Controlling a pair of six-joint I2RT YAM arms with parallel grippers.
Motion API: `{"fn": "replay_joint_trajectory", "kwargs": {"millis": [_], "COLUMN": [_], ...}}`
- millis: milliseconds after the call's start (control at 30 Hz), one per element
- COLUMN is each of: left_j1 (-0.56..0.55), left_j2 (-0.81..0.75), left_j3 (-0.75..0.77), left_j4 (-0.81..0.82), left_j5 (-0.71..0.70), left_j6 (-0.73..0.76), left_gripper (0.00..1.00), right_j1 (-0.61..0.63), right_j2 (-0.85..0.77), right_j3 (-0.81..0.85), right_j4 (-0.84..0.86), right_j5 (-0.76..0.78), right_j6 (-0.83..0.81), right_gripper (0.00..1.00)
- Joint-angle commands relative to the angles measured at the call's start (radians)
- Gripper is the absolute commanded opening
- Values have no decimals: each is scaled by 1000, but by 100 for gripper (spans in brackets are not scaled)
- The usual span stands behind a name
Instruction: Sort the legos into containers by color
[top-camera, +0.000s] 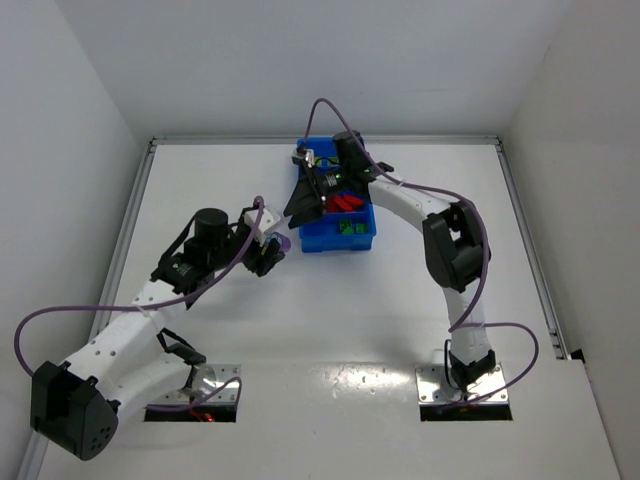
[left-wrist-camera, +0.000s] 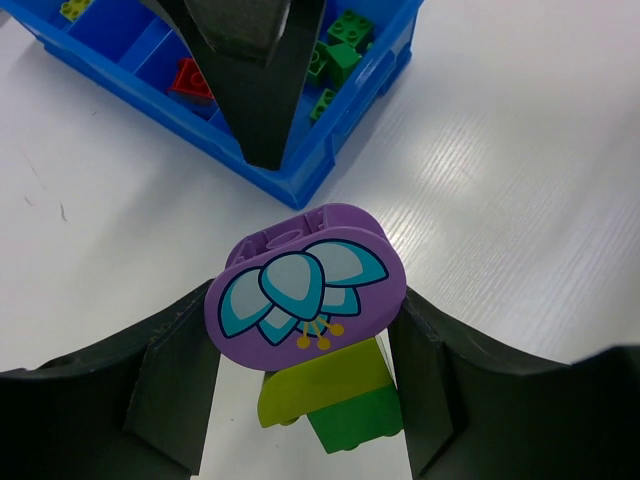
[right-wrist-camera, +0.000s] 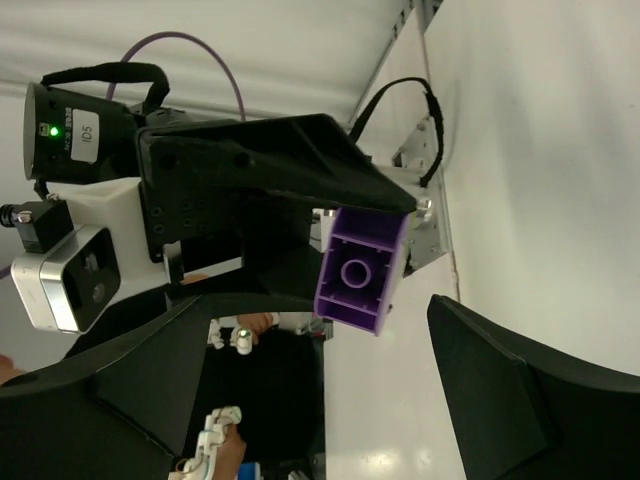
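At 12 o'clock from the left gripper (left-wrist-camera: 300, 338), which is closed on a brick cluster (left-wrist-camera: 312, 345) (purple flower brick (left-wrist-camera: 305, 295) outermost, yellow-green brick (left-wrist-camera: 320, 388) and green brick (left-wrist-camera: 358, 425) behind), the right gripper (top-camera: 297, 213) hangs wide open at the blue tray's (left-wrist-camera: 318, 172) edge, the cluster's long axis pointing toward it.

Legos (top-camera: 345, 203) in tray (top-camera: 372, 239), beyond left pincer (top-camera: 268, 256)

Counted one blue tray (left-wrist-camera: 300, 175) with four compartments. It held at least three green bricks (left-wrist-camera: 348, 40), one red brick (left-wrist-camera: 190, 80) and one yellow-green brick (left-wrist-camera: 72, 9). There was one three-piece cluster (left-wrist-camera: 305, 300).
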Motion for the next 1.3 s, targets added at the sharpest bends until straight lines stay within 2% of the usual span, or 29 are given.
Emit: {"fn": "replay_joint_trajectory", "kwargs": {"millis": [0,133,267,400,533,867,967,1067,1100,1167,1267], "left_j1": [-9,-9,-9,-9,-9,-9,1,1,1,1,1], "left_j2": [3,3,12,12,21,50,61,70,70,70,70], "left_j3": [27,37,55,64,64,73,83,83,83,83,83], "left_j4": [42,42,42,42,42,52,61,61,61,61,70], "left_j5": [-17,-17,-17,-17,-26,-35,-46,-46,-46,-46,-55], "left_j6": [4,4,4,4,4,22,31,31,31,31,31], "left_gripper": [28,28,28,28,28,28,28,28,28,28,28], "right_j1": [10,19,19,42,54,94,105,105,105,105,114], "right_j2": [-33,-33,-9,2,2,11,2,2,2,2,2], "right_j3": [5,-6,21,32,32,34,24,14,14,5,-5], "right_j4": [63,48,-32,-124,-124,-115,-115,-115,-106,-106,-86], "right_j5": [-66,-22,38,61,61,31,22,22,22,12,-1], "right_j6": [47,14,-36,-110,-110,-119,-128,-128,-128,-128,-119], "right_gripper": [90,91,83,81,78,78,69,46,30,13,3]}}
